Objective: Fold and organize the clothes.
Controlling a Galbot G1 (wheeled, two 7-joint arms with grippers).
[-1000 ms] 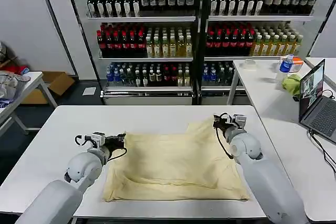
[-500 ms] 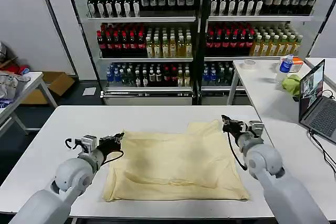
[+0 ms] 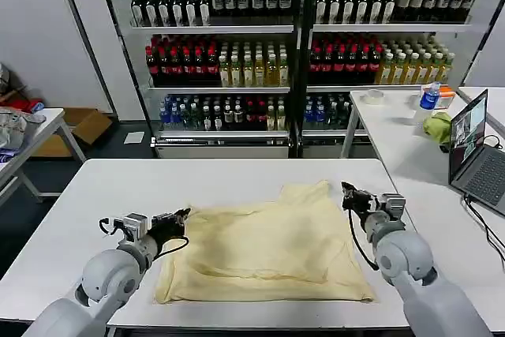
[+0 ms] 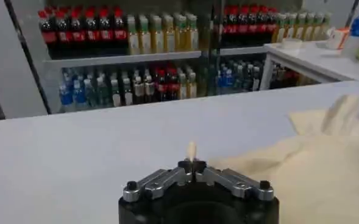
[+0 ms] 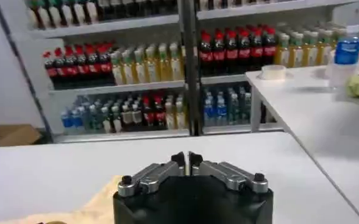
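The pale yellow T-shirt (image 3: pixel 268 246) lies spread on the white table (image 3: pixel 95 187), with one flap reaching toward the far side. My left gripper (image 3: pixel 181 215) sits at the shirt's left edge. In the left wrist view this gripper (image 4: pixel 192 163) is shut, a thin sliver of cream fabric stands up between its tips, and the shirt (image 4: pixel 313 170) spreads off to one side. My right gripper (image 3: pixel 347 192) hovers just past the shirt's right far edge. The right wrist view shows that gripper (image 5: pixel 186 159) shut on nothing, with a corner of the shirt (image 5: pixel 103 204) beside it.
Drink coolers full of bottles (image 3: pixel 260 61) stand behind the table. On the right side table are a laptop (image 3: pixel 473 147), a green cloth (image 3: pixel 438 126) and a blue-capped bottle (image 3: pixel 428 100). A grey-white bundle (image 3: pixel 12 128) rests on a table at far left.
Both arms have drawn back toward me. The right gripper has slid right, off the shirt's far flap. The left gripper has risen slightly at the shirt's left edge.
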